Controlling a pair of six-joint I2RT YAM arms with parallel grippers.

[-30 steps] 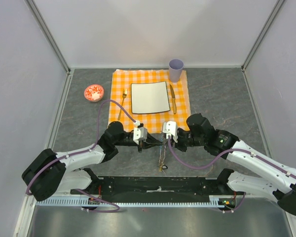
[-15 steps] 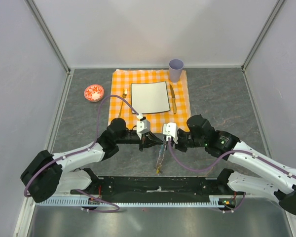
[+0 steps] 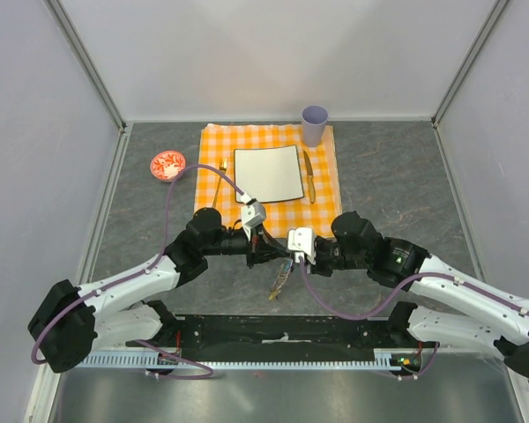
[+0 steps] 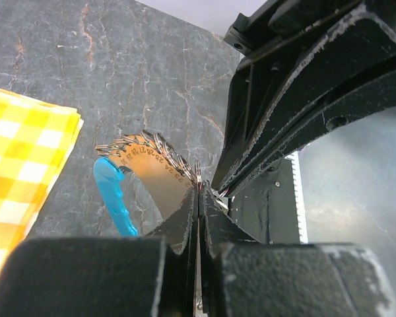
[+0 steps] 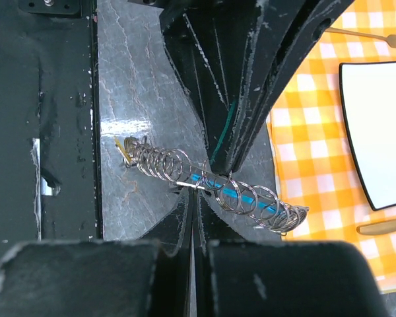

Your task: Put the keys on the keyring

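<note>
the keyring (image 5: 160, 163) is pinched between the closed left tool (image 4: 198, 198) and closed right tool (image 5: 193, 198) above the bench (image 3: 370, 176), seemingly steadied for threading.

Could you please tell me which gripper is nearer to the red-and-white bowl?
Left. The left gripper is right of the bowl and nearer the robot; the right gripper meets it at the keyring, slightly farther right.

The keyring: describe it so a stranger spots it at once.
Find the orange checked cloth, then the grey table at its near edge, where the left hand and right hand meet. The keyring is pinched between them. Unlike the gold fork and knife on the cloth, it is silvery wire with a looped chain and a turquoise tag.
</note>
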